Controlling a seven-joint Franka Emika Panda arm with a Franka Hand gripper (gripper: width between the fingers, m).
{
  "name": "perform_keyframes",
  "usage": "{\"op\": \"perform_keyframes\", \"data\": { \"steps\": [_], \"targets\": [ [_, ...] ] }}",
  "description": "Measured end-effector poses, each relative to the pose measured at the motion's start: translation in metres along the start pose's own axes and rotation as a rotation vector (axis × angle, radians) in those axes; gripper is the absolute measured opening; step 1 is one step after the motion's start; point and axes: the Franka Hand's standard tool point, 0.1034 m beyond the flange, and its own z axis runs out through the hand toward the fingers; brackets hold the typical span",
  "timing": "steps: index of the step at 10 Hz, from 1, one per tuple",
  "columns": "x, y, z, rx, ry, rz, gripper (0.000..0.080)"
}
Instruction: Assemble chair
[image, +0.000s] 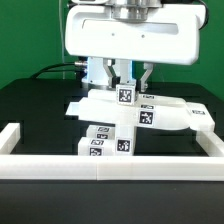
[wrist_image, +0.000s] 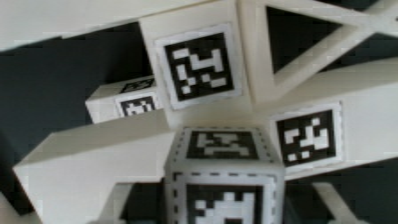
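White blocky plastic chair assembly (image: 122, 117), tagged with black-and-white squares, is seen standing on the black table near the front rail. A flat slab (image: 175, 116) is extended toward the exterior view's right, and a tagged bar (image: 108, 140) is seen running down below it. Tagged block faces (wrist_image: 226, 165) are shown close up in the wrist view.

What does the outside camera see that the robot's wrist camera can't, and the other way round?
Only the exterior view shows the big white robot arm and the white border rail around the black table. Only the wrist view shows a close look at the tags, such as the one on top of a small cube. Both show the white chair parts with their black-and-white tags, stacked together under the arm.
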Motion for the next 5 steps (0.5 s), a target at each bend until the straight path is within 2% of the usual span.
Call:
{"op": "perform_keyframes", "data": {
  "steps": [5],
  "targets": [
    [0.0006,0.0004,0.0002,0.030,-0.016,0.390,0.0288]
  ]
}}
